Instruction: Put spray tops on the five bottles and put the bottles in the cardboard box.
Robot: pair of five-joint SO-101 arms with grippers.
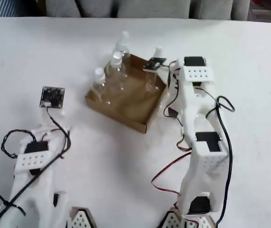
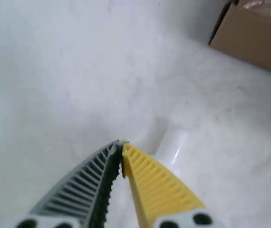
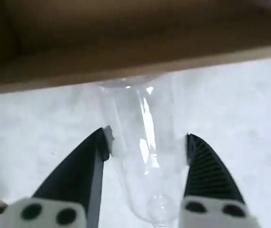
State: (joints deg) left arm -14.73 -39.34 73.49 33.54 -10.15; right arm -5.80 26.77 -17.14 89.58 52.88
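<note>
At cardboard box (image 1: 126, 102) corner, right claw (image 3: 147, 137) grips clear bottle (image 3: 140, 114). Left claw (image 2: 122, 145) closed, tips touching, low over bench (image 2: 54, 71) beside white plastic piece (image 2: 171, 147).

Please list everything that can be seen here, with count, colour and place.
table: 1, white, under everything.
box: 1, brown cardboard, mid-table.
bottles: 4 visible, clear with white tops; three in the box, one at its right edge.
white piece: 1, on the table left of the box; kind unclear.
left gripper: 1, grey and yellow fingers, shut, left of the box.
right gripper: 1, black, straddling the bottle at the box's right edge.
</note>
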